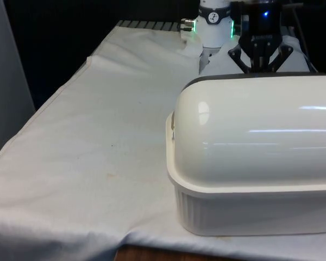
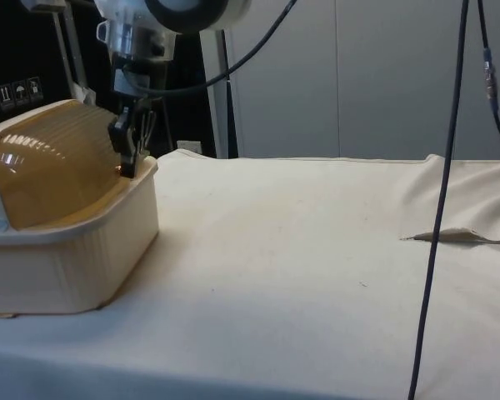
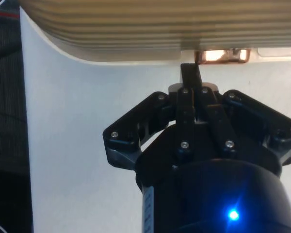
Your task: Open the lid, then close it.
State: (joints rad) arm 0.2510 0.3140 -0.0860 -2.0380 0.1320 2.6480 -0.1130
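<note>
Bread box (image 1: 250, 206) at table (image 1: 98, 163) edge farthest from robot, lid (image 1: 255, 130) down. Tool (image 3: 190, 77) fingers pressed together, empty, tips just beside lid's handle (image 3: 222, 55) at box's robot-facing side. Cable (image 2: 437, 208) hangs over table.

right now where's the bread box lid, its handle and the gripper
bread box lid (image 1: 255, 130), front view, on the curved white back of the dome.
handle (image 3: 222, 55), wrist view, on the shiny coppery bar at the lid's lower edge.
gripper (image 2: 127, 162), side view, at the fingertips by the lid's lower edge.
</note>
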